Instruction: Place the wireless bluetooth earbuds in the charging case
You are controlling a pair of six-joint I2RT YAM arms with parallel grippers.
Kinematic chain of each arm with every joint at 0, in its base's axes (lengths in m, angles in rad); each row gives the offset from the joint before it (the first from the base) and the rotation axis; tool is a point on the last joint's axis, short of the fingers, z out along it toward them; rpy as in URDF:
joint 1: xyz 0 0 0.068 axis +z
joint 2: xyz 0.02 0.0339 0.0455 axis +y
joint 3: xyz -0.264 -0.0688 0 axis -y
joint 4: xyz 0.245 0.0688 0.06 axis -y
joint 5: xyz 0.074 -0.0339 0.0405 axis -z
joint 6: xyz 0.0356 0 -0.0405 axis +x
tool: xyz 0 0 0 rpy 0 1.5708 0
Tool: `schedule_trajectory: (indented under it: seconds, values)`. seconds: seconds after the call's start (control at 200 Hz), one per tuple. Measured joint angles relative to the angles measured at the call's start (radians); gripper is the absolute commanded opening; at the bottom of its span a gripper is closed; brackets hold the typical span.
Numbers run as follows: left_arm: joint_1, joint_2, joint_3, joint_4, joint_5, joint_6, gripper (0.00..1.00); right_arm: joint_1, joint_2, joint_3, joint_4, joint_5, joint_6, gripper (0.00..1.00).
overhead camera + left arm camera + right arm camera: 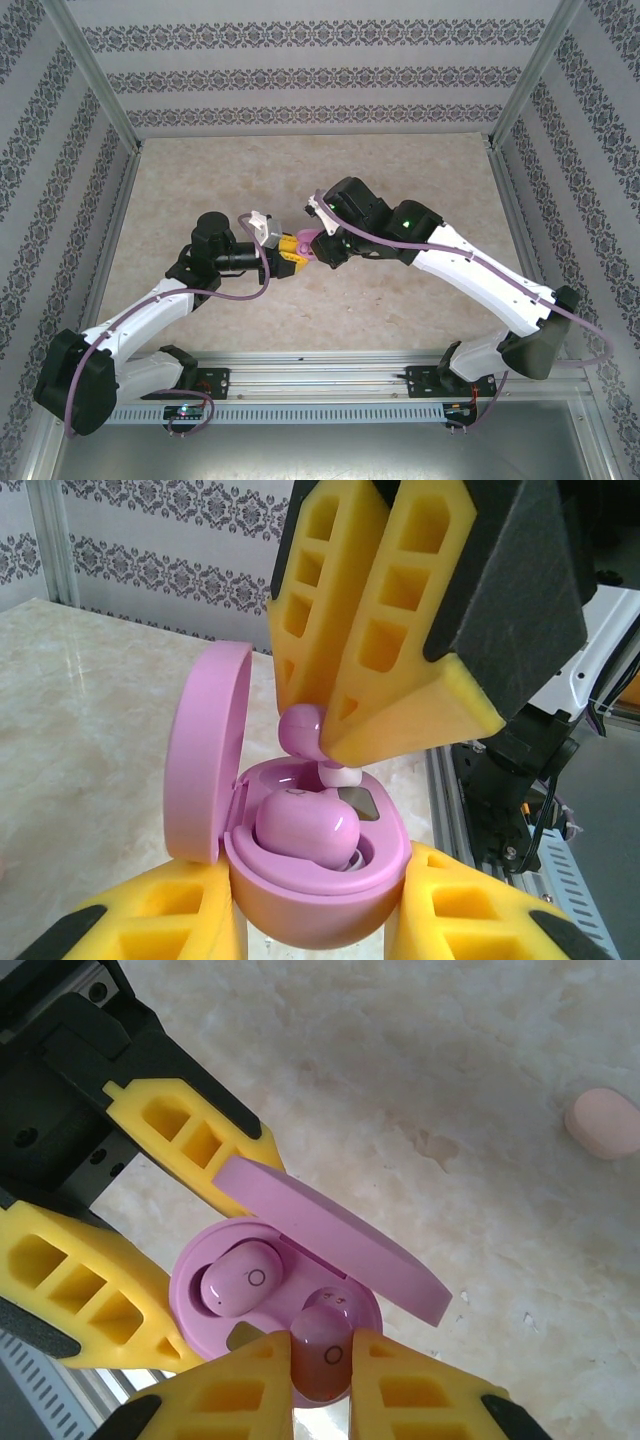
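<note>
Marbled beige table [200, 190] fills the floor of a cell walled with grey patterned wallpaper [300, 70] and framed by aluminium posts [95, 70]; a metal rail [320, 365] runs along the near edge. Both white arms reach in from that rail and meet near the middle of the table.

From the left, the left gripper [288, 250] has its yellow fingers [150, 920] pressed against both sides of the charging case [320, 880], a pink oval shell held clear of the table with its lid [205, 750] swung open and standing upright. From the right, the right gripper [322, 1360] comes down over the open case, its fingertips pinching the pinched earbud [322, 1345], which hangs just over the empty socket. Beside it the seated earbud [240, 1275] lies fully in its own socket.

Far to the right on the table, well apart from the case, a pale pink oval object [603, 1122] lies partly cut off by the frame edge; what it is cannot be told. Yellow fingers cover much of the pinched earbud, so whether its tip touches the socket is unclear. From above, the case is a small pink patch between the fingers.
</note>
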Motion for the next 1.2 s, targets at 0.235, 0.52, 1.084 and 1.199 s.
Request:
schedule_trajectory:
  seconds: [0.235,0.52,1.084,1.199]
  values:
    - [0.000,-0.002,0.000,0.001,0.000,0.000,0.19,0.002,0.027,0.047,-0.052,0.009,-0.055,0.16]
    - [0.000,-0.002,0.000,0.001,0.000,-0.005,0.19,0.016,0.070,0.105,-0.109,0.047,-0.143,0.18]
    - [0.000,-0.002,0.000,0.012,0.004,-0.035,0.19,0.035,0.100,0.139,-0.148,0.083,-0.235,0.25]
    - [0.000,0.003,0.000,0.028,0.005,-0.051,0.19,0.035,0.100,0.144,-0.149,0.079,-0.236,0.28]
